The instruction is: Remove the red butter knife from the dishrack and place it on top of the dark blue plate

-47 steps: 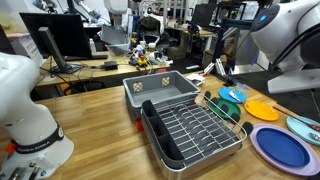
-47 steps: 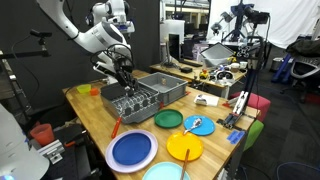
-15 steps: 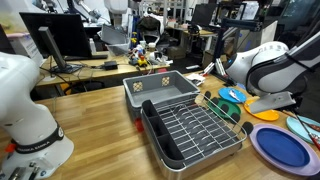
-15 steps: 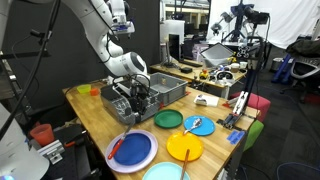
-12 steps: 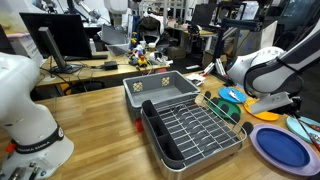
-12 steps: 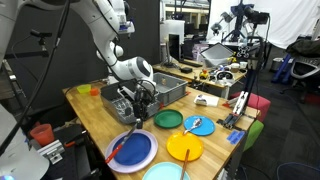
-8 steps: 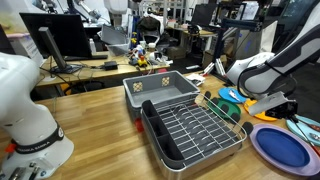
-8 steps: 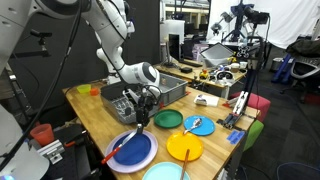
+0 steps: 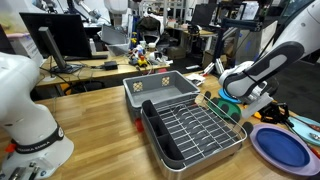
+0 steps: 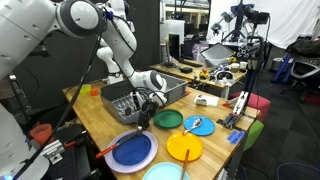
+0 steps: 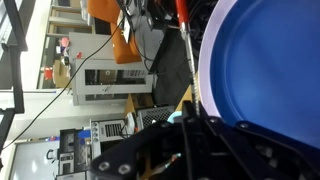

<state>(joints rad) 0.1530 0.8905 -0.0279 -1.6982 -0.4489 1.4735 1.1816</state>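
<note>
The dark blue plate lies at the table's near end; it also shows in an exterior view and fills the right of the wrist view. My gripper hangs over the plate's edge next to the dishrack and is shut on the red butter knife. The knife slants down across the plate, its free end past the rim. In the wrist view the knife runs along the plate's rim from my gripper. The dishrack holds no red knife.
A grey bin stands behind the rack. A green plate lies at the rack's edge. A teal plate, a yellow plate and a light-blue plate lie near the blue plate. A red cup stands at the table edge.
My arm has come down to the dark blue plate, carrying the red knife. The knife now lies lower and flatter over the plate.
</note>
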